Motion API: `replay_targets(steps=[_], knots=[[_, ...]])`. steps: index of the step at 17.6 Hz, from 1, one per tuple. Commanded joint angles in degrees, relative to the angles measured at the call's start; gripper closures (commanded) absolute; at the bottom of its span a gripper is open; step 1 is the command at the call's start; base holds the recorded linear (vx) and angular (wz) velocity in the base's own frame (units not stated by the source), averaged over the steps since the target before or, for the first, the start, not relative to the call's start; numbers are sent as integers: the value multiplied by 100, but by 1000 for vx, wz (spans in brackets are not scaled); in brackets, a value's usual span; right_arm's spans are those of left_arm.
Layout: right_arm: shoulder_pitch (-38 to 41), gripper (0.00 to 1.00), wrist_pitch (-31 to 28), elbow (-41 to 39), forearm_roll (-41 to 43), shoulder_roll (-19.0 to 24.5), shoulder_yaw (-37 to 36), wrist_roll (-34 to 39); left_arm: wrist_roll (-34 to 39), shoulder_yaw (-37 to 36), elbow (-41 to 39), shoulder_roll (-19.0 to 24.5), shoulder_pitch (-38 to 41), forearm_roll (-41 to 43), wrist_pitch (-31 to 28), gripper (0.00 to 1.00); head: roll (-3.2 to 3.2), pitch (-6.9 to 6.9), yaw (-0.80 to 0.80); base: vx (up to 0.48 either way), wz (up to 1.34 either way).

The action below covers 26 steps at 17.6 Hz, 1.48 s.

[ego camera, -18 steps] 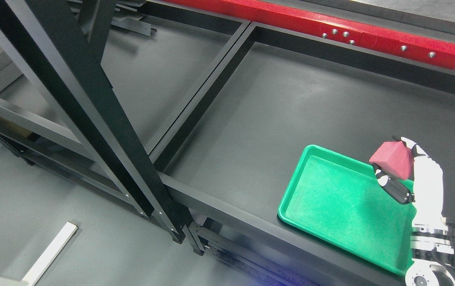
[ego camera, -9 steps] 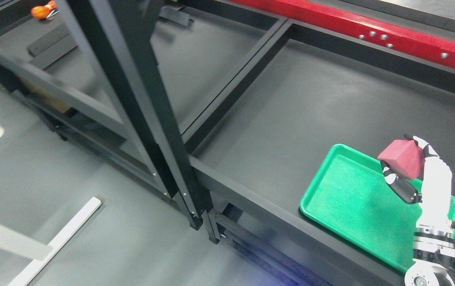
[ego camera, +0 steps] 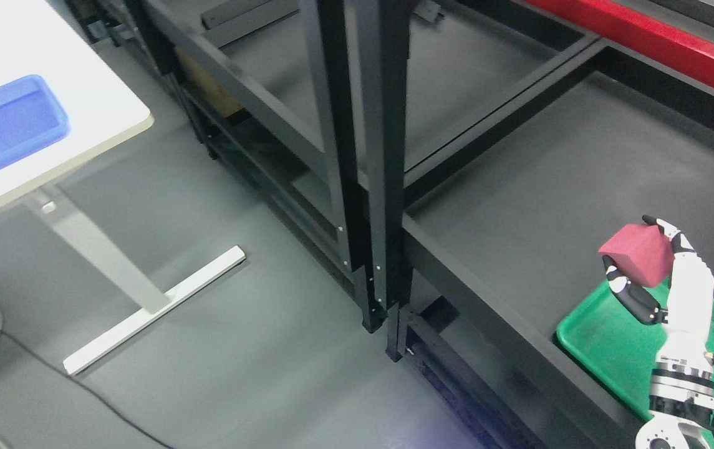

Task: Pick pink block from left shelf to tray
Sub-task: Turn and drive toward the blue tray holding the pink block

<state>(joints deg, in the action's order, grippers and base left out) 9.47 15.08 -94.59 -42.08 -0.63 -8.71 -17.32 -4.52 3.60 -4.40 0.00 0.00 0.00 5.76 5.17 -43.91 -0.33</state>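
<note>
My right hand (ego camera: 646,262) comes up from the lower right corner and is shut on the pink block (ego camera: 638,254), a dark pink cube held between thumb and fingers. It holds the block in the air above the far left part of the green tray (ego camera: 606,349), which lies on the black shelf surface (ego camera: 556,187) at the lower right. The left arm is out of view.
Black shelf posts (ego camera: 363,156) stand in the middle of the picture. A red beam (ego camera: 662,37) runs along the upper right. A white table (ego camera: 51,118) with a blue bin (ego camera: 4,125) stands at the upper left, its leg and foot (ego camera: 151,312) on the grey floor.
The camera has swung to the left: the shelf and tray have slid right in the picture and the white table has come into view. The hand still holds the block above the tray.
</note>
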Motion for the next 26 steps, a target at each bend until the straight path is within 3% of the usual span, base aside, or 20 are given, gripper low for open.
replay_targets(steps=[1,15,26], knots=[[11,96,-14,-16,24,-37,-60,0,-5,0,0,100,53,9,4,0,0,0,0,-129,712],[-7,96,-5,-16,33,-37,-60,0,-5,0,0,100,53,9,4,0,0,0,0,-126,699],[-24,96,-14,-7,33,-37,-60,0,-5,0,0,100,53,9,4,0,0,0,0,-9,240]])
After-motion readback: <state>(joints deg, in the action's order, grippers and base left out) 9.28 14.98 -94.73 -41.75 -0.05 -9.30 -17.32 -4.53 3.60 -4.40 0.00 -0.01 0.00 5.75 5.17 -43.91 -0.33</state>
